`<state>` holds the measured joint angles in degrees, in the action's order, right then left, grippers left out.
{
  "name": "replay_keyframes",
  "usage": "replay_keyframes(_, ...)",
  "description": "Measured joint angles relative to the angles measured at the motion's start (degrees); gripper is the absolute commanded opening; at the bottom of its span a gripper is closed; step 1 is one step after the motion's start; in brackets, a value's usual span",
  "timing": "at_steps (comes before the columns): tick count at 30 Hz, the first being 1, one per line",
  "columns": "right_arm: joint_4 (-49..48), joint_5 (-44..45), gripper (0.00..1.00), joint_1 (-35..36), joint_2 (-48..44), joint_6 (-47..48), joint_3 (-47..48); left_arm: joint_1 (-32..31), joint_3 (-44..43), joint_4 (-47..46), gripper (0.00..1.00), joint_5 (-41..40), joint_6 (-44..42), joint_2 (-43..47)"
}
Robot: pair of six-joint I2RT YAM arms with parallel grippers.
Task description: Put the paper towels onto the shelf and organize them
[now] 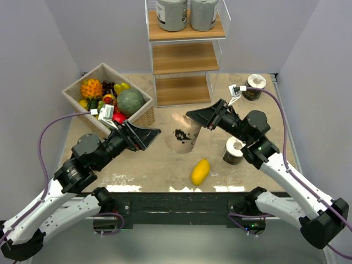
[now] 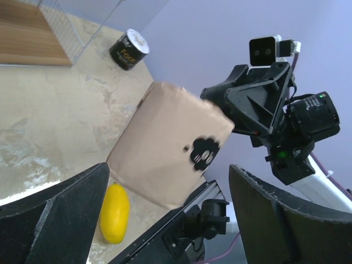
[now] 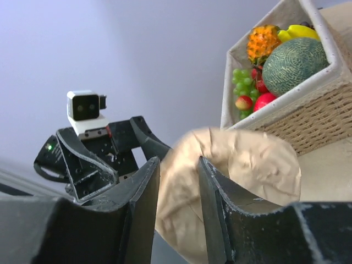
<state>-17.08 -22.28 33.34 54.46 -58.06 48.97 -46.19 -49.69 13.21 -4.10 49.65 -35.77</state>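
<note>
The right gripper (image 1: 191,116) pinches the rim of a tan, black-printed paper bag (image 1: 183,137), seemingly lifted over mid-table; the left gripper (image 1: 151,133) gapes beside it. A yellow oblong mango (image 1: 200,171) and a dark-wrapped roll (image 1: 235,150) sit near, the white-wire wooden shelf (image 1: 184,58) beyond.

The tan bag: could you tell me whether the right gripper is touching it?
Touching: the right wrist view shows the right gripper pinching the tan bag by its wall.
</note>
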Motion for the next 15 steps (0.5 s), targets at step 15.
replay_keyframes(15,16.6,8.8,0.47,0.0,16.0,11.2,-1.7,0.0,-0.1,13.5,0.92,-9.4,-8.5,-1.6)
